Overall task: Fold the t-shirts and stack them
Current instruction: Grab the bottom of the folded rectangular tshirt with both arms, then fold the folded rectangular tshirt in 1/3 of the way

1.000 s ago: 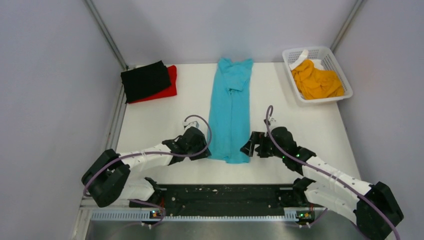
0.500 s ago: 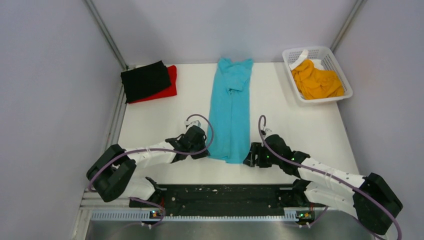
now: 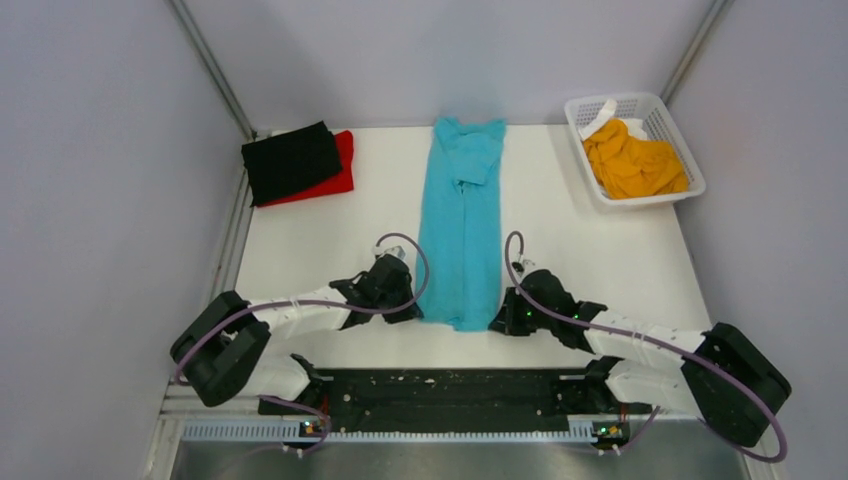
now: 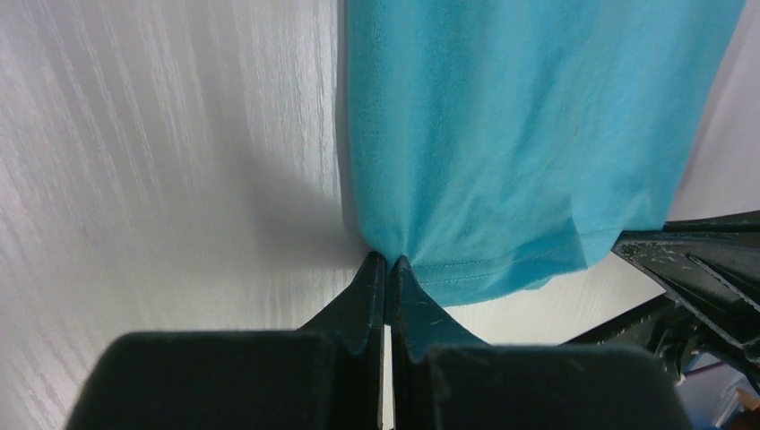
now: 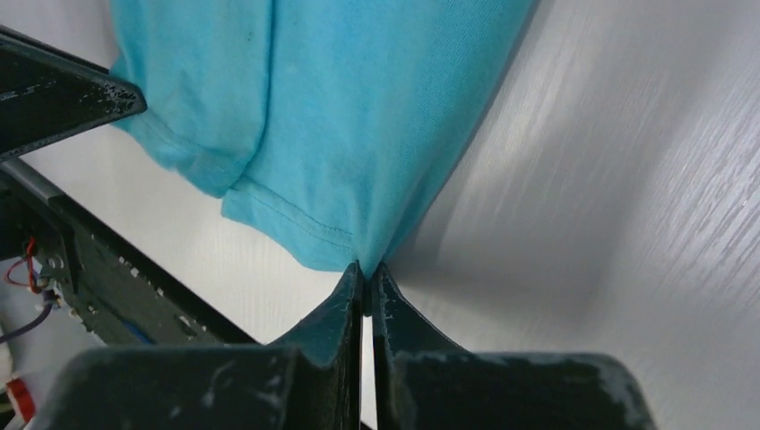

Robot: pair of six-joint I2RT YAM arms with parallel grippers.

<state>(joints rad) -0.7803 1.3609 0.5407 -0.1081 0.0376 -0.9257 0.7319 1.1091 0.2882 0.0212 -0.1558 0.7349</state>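
Note:
A turquoise-blue t-shirt (image 3: 461,225) lies folded into a long strip down the middle of the table, collar at the far end. My left gripper (image 3: 418,311) is shut on its near left hem corner (image 4: 387,253). At the near right hem corner (image 5: 366,261) my right gripper (image 3: 494,323) is shut on the cloth as well. A folded black t-shirt (image 3: 290,161) rests on a folded red t-shirt (image 3: 342,176) at the far left. The orange-yellow t-shirt (image 3: 633,160) lies crumpled in the basket.
A white mesh basket (image 3: 588,108) stands at the far right corner, a scrap of white cloth inside it with the shirt. Grey walls enclose the table on three sides. A black rail (image 3: 450,392) runs along the near edge between the arm bases.
Both grippers closed onto the blue shirt's near hem corners. The right arm moved down and toward the near edge to reach its corner; the left one shifted slightly.

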